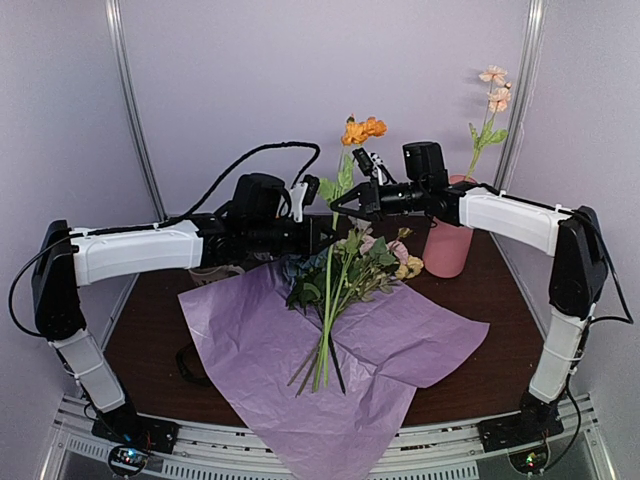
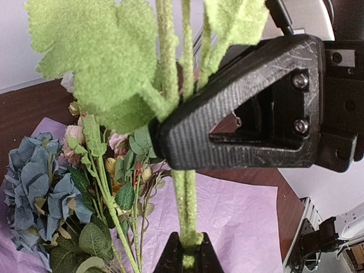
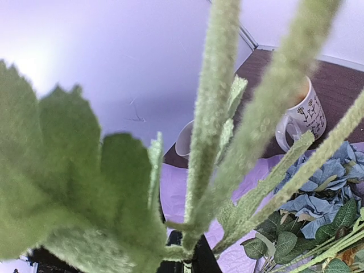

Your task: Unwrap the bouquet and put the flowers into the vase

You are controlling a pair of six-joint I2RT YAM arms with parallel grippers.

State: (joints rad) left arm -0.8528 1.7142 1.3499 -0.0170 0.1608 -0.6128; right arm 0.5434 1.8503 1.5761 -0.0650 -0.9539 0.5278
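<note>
L gripper (image 2: pixel 185 253) is clamped on the fuzzy green stem of an orange flower (image 1: pixel 362 130), w/ R gripper (image 2: pixel 162 142) shut on the same stem just above. The stem is held near upright over mid-table, blooms at top. The other flowers (image 1: pixel 345 275) are laid on the spread tissue paper (image 1: pixel 270 370), heads toward the far side, cut ends toward the arm bases. The vase (image 1: pixel 447 248) is stood upright at far right w/ one peach flower (image 1: pixel 495 90) in it, blooms up. A patterned mug (image 3: pixel 301 114) is seen beyond the paper, contents not visible.
</note>
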